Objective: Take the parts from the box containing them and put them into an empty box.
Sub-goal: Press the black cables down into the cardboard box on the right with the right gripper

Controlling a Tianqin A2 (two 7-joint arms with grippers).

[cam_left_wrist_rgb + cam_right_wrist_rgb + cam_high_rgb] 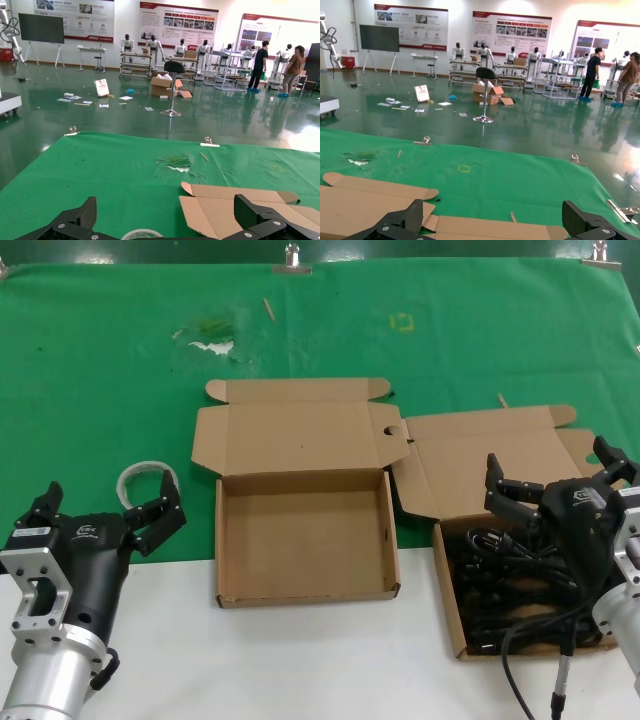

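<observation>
- Black cords (510, 570) lie tangled in the askew box (452, 600), lower right of my head view.
- My right gripper (557, 480) hovers above them, jaws spread, holding nothing.
- Empty box (305, 540) sits at centre.
- My left gripper (105, 515), lower left, is spread too, beside a tape ring (147, 478).

Matt brown cardboard empty box (300, 540); matt green cloth (100, 390); black rubbery cords (510, 580); smooth white table (300, 660).
</observation>
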